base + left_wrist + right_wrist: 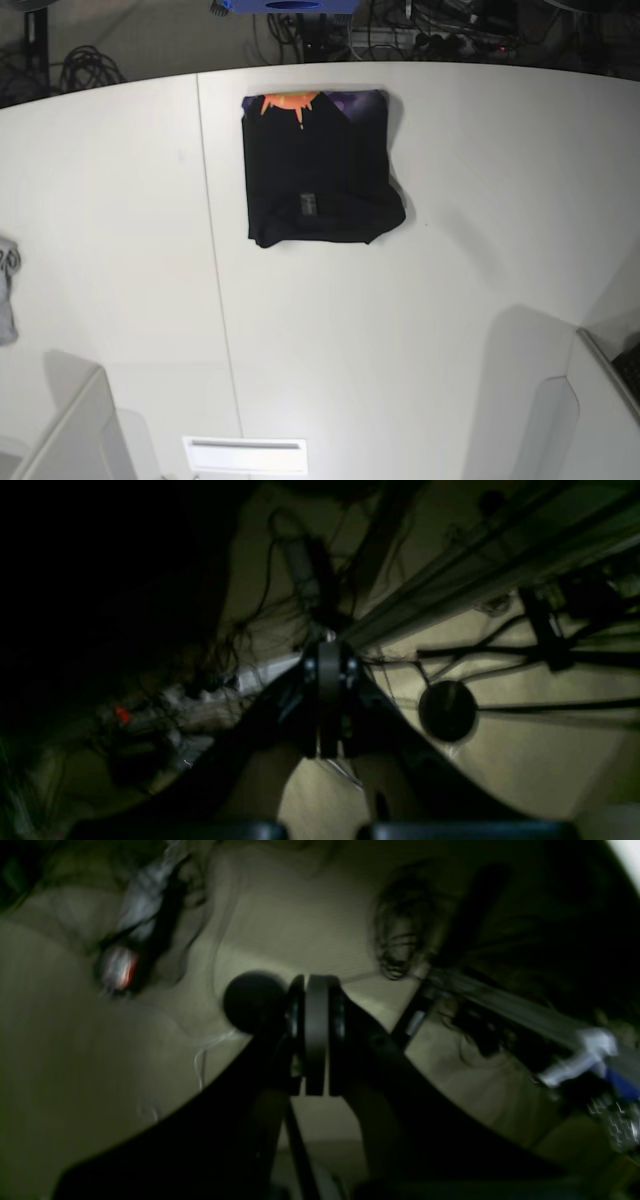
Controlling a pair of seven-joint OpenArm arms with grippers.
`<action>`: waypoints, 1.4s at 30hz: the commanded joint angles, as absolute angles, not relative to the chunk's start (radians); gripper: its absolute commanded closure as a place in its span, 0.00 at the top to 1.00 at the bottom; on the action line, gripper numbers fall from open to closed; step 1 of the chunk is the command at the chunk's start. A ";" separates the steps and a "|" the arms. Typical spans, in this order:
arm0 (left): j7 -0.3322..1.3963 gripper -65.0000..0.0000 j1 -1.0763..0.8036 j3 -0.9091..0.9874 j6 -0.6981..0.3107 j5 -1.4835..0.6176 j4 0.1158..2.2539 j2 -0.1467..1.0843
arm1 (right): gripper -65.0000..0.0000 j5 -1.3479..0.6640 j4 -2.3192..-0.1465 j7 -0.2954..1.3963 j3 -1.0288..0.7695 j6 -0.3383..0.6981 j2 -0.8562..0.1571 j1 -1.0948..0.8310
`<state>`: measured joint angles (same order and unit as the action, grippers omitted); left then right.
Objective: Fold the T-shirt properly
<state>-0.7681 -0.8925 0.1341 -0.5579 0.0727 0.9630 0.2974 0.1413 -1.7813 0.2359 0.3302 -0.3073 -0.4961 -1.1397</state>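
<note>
The black T-shirt (318,170) lies folded into a rough rectangle at the far middle of the white table (400,330). An orange-and-purple print shows along its far edge and a small grey tag sits near its front. Its front right corner bulges out unevenly. Neither gripper is near it. In the left wrist view my left gripper (328,652) is shut with nothing between its fingers, hanging over a dim floor with cables. My right gripper (316,985) is likewise shut and empty in the right wrist view.
A small grey cloth (6,290) lies at the table's left edge. White arm parts rise at the front left (60,430) and front right (590,400) corners. A white plate (245,455) sits at the front edge. Cables and gear crowd the floor behind the table.
</note>
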 commanded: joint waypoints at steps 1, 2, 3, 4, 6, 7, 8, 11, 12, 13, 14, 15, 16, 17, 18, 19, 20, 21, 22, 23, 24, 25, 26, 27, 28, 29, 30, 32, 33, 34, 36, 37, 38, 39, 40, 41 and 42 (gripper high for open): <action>-0.788 0.00 -0.886 0.128 -0.562 0.059 0.915 0.289 | 0.00 0.140 -1.747 0.234 0.378 -0.315 -0.519 -1.127; -0.788 0.00 -0.858 0.127 -0.562 0.059 0.862 0.274 | 0.00 0.117 -1.705 0.234 0.432 -0.315 -0.533 -1.096; -0.788 0.00 -0.825 0.127 -0.562 0.065 0.803 0.260 | 0.00 0.084 -1.666 0.234 0.483 -0.315 -0.552 -1.063; -0.788 0.00 -0.797 0.125 -0.562 0.065 0.754 0.252 | 0.00 0.041 -1.630 0.234 0.524 -0.315 -0.564 -1.029; -0.788 0.00 -0.739 0.124 -0.562 0.067 0.647 0.243 | 0.00 -0.071 -1.570 0.234 0.615 -0.315 -0.579 -0.951; -0.788 0.00 -0.711 0.124 -0.562 0.067 0.596 0.237 | 0.00 -0.133 -1.538 0.234 0.650 -0.315 -0.587 -0.915; -0.788 0.00 -0.685 0.124 -0.562 0.067 0.550 0.237 | 0.00 -0.191 -1.508 0.234 0.688 -0.315 -0.593 -0.880; -0.788 0.00 -0.601 0.124 -0.562 0.067 0.427 0.240 | 0.00 -0.311 -1.403 0.226 0.774 -0.315 -0.585 -0.782; -0.788 0.00 -0.570 0.124 -0.562 0.067 0.386 0.240 | 0.00 -0.334 -1.362 0.205 0.802 -0.315 -0.575 -0.756; -0.788 0.00 -0.535 0.124 -0.562 0.067 0.340 0.240 | 0.00 -0.346 -1.317 0.177 0.822 -0.315 -0.555 -0.736; -0.783 0.00 -0.504 0.124 -0.562 0.067 0.302 0.242 | 0.00 -0.346 -1.276 0.151 0.832 -0.315 -0.538 -0.720; -0.782 0.00 -0.470 0.124 -0.562 0.067 0.257 0.242 | 0.00 -0.348 -1.218 0.122 0.834 -0.315 -0.513 -0.708; -0.779 0.00 -0.438 0.124 -0.562 0.070 0.213 0.243 | 0.00 -0.348 -1.152 0.097 0.829 -0.315 -0.476 -0.697; -0.779 0.00 -0.414 0.124 -0.562 0.079 0.177 0.243 | 0.00 -0.348 -1.093 0.081 0.820 -0.315 -0.444 -0.687; -0.779 0.00 -0.387 0.124 -0.562 0.108 0.142 0.243 | 0.00 -0.348 -1.017 0.062 0.806 -0.315 -0.404 -0.673; -0.779 0.00 -0.363 0.124 -0.562 0.148 0.111 0.243 | 0.00 -0.348 -0.932 0.044 0.797 -0.315 -0.361 -0.651; -0.779 0.00 -0.344 0.124 -0.562 0.183 0.088 0.243 | 0.00 -0.348 -0.858 0.022 0.797 -0.314 -0.328 -0.633; -0.768 0.00 -0.325 0.124 -0.562 0.226 0.065 0.242 | 0.00 -0.348 -0.769 -0.012 0.803 -0.314 -0.294 -0.607; -0.734 0.00 -0.309 0.125 -0.562 0.263 0.051 0.239 | 0.00 -0.348 -0.685 -0.056 0.802 -0.314 -0.260 -0.582; -0.687 0.00 -0.294 0.127 -0.562 0.288 0.045 0.237 | 0.00 -0.348 -0.596 -0.104 0.797 -0.314 -0.226 -0.553; -0.644 0.00 -0.283 0.128 -0.562 0.308 0.045 0.236 | 0.00 -0.348 -0.519 -0.147 0.796 -0.314 -0.200 -0.527; -0.591 0.00 -0.272 0.130 -0.562 0.321 0.045 0.234 | 0.00 -0.348 -0.432 -0.194 0.796 -0.314 -0.176 -0.492; -0.549 0.00 -0.259 0.130 -0.562 0.323 0.045 0.228 | 0.00 -0.349 -0.354 -0.236 0.794 -0.314 -0.153 -0.460; -0.516 0.00 -0.243 0.131 -0.561 0.317 0.045 0.213 | 0.00 -0.349 -0.288 -0.269 0.792 -0.314 -0.131 -0.429; -0.492 0.00 -0.232 0.131 -0.561 0.314 0.045 0.203 | 0.00 -0.349 -0.239 -0.292 0.782 -0.314 -0.116 -0.403; -0.472 0.00 -0.223 0.131 -0.561 0.314 0.045 0.197 | 0.00 -0.349 -0.203 -0.311 0.751 -0.314 -0.105 -0.381; -0.458 0.00 -0.222 0.128 -0.561 0.318 0.045 0.194 | 0.00 -0.349 -0.180 -0.323 0.705 -0.314 -0.097 -0.367; -0.444 0.00 -0.209 0.127 -0.561 0.321 0.045 0.191 | 0.00 -0.349 -0.177 -0.331 0.618 -0.314 -0.096 -0.354; -0.444 0.00 -0.209 0.127 -0.561 0.320 0.045 0.191 | 0.00 -0.349 -0.177 -0.332 0.587 -0.314 -0.097 -0.354; -0.450 0.00 -0.209 0.127 -0.561 0.318 0.045 0.191 | 0.00 -0.349 -0.177 -0.332 0.568 -0.314 -0.099 -0.352; -0.453 0.00 -0.209 0.131 -0.561 0.315 0.045 0.193 | 0.00 -0.349 -0.177 -0.332 0.562 -0.314 -0.102 -0.343; -0.455 0.00 -0.209 0.130 -0.561 0.315 0.047 0.193 | 0.00 -0.349 -0.176 -0.332 0.558 -0.314 -0.102 -0.341; -0.455 0.00 -0.209 0.131 -0.561 0.314 0.047 0.194 | 0.00 -0.349 -0.176 -0.332 0.558 -0.314 -0.102 -0.341; -0.461 0.00 -0.209 0.133 -0.561 0.314 0.050 0.194 | 0.00 -0.349 -0.176 -0.332 0.553 -0.314 -0.104 -0.341; -0.476 0.00 -0.216 0.133 -0.561 0.314 0.065 0.194 | 0.00 -0.349 -0.176 -0.332 0.553 -0.314 -0.104 -0.340; -0.496 0.00 -0.222 0.133 -0.561 0.314 0.088 0.194 | 0.00 -0.349 -0.176 -0.332 0.553 -0.314 -0.104 -0.340; -0.510 0.00 -0.228 0.133 -0.561 0.314 0.102 0.194 | 0.00 -0.349 -0.176 -0.332 0.553 -0.314 -0.104 -0.340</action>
